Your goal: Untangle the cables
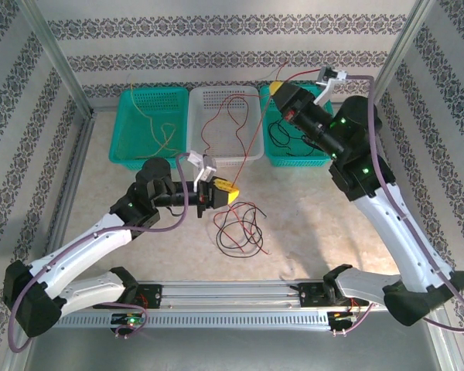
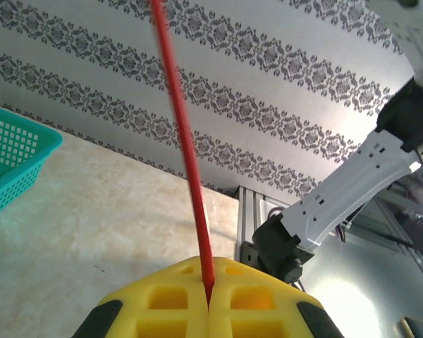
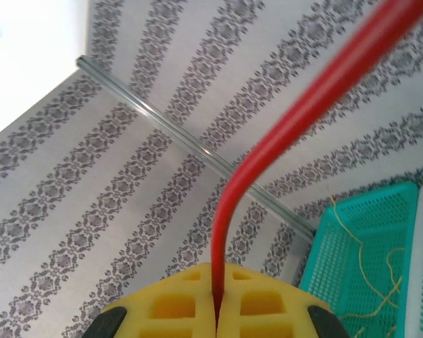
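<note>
White-and-black arms [image 1: 69,263] carry purple cables [image 1: 184,189], green lights [image 1: 363,168] and yellow, hollow-celled fingers [image 2: 162,303].

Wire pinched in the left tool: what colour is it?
Red wire, best seen in the left wrist view.

Damask-striped wallpaper walls [image 1: 216,46]; beige marbled tabletop [image 1: 317,232]; aluminium corner posts [image 1: 58,58]; bright even light.

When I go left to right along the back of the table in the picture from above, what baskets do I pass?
left teal basket holding the yellow cable → white basket with the red cable looping through it → right teal basket
</note>
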